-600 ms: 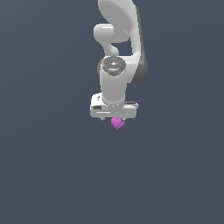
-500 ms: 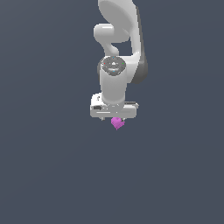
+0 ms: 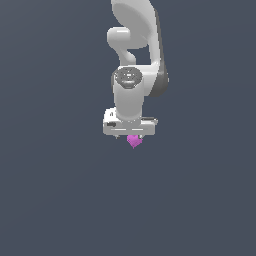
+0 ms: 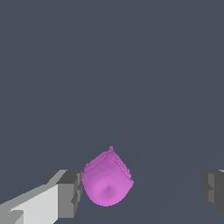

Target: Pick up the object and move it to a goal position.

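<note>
The white arm (image 3: pixel 136 55) hung straight down against a plain slate-grey ground (image 3: pixel 55 190), its gripper (image 3: pixel 131 136) pointing at the floor of the scene. In the exterior view the lump (image 3: pixel 134 141), a small bright magenta block, showed just beneath the gripper's broad white body, peeking out below its underside and a touch toward that view's right of centre. The wrist view gave the closer look: the gripper (image 4: pixel 140 188) stood spread wide, one grey finger (image 4: pixel 70 192) close against the side of the lump (image 4: pixel 106 180) and the other finger (image 4: pixel 213 189) well apart from it, with open grey ground between. The lump sat tilted, one corner turned up and a rounded face turned toward the camera, its upper edges ragged. Whether the near finger actually touched the lump or merely stood just beside it could not be made out. The lump lay between the two fingers but far off centre, hard by the one and away from the other. It was not clamped from both sides. Whether it rested on the ground or hung above it could not be told, since the grey field showed no shadow or edge.
</note>
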Motion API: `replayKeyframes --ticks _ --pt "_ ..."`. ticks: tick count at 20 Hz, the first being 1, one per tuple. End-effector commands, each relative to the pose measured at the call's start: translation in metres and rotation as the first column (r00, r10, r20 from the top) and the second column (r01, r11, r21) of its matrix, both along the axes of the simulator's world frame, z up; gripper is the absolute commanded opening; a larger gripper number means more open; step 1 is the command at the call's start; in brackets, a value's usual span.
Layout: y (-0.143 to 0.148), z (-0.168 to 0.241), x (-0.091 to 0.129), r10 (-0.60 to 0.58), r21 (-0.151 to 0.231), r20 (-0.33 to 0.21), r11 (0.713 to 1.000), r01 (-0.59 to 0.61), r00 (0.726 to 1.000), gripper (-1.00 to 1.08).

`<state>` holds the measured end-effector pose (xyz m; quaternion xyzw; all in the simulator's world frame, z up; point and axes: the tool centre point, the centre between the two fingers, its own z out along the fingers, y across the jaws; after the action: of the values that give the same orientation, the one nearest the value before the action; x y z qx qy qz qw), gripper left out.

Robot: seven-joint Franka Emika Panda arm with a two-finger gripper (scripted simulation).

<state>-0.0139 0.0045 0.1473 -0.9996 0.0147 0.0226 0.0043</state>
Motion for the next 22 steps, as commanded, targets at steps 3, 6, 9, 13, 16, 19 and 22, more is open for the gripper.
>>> replayKeyframes --ticks 3,6,9,13,16,19,22 --pt "0.000 0.000 0.000 0.003 0.001 0.000 1.000 -0.003 1.000 1.00" --pt "0.001 -0.002 -0.002 0.019 0.001 0.002 1.000 -0.019 1.000 1.00" --pt "0.002 -0.005 -0.004 0.049 0.001 0.004 0.999 -0.050 0.999 1.00" --pt "0.005 -0.011 -0.010 0.110 0.000 0.009 0.994 -0.110 0.994 1.00" --pt "0.008 -0.017 -0.016 0.172 0.000 0.013 0.985 -0.172 0.985 1.00" --pt "0.011 -0.025 -0.023 0.247 -0.001 0.019 0.969 -0.247 0.969 1.00" --pt "0.016 -0.033 -0.032 0.334 -0.002 0.025 0.943 -0.334 0.942 1.00"
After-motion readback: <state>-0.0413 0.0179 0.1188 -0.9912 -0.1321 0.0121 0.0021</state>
